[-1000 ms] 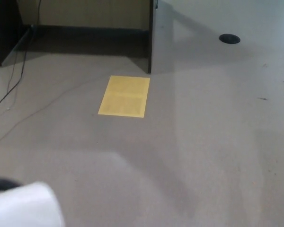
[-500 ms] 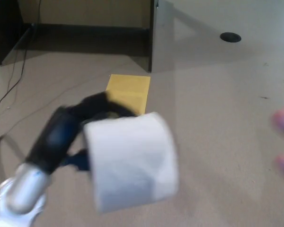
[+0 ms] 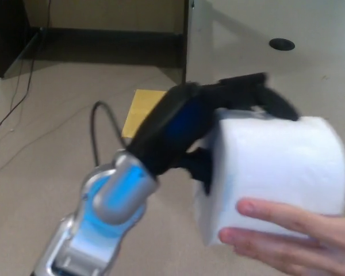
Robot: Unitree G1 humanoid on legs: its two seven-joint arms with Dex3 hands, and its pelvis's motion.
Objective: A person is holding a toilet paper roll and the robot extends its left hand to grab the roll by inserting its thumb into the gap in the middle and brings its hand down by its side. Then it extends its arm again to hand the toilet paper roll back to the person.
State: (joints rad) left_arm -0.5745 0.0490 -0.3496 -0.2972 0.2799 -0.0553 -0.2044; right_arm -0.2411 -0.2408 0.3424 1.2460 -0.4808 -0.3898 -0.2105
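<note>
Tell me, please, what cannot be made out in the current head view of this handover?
- Left hand's thumb tip: hidden inside the toilet paper roll.
- The roll's middle gap: faces away, hidden by the hand.
- Person's hand: cut off by the right and bottom edges.
- Yellow sheet: mostly covered by the arm.

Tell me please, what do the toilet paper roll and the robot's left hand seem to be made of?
Toilet paper roll: soft white paper, matte and slightly fuzzy, with no shine. A person's hand cups it from below. Left hand: probably hard black plastic, smooth with a faint blue sheen; its wrist joint looks like silver metal or metallic-coated plastic, judging by the bright reflections.
</note>
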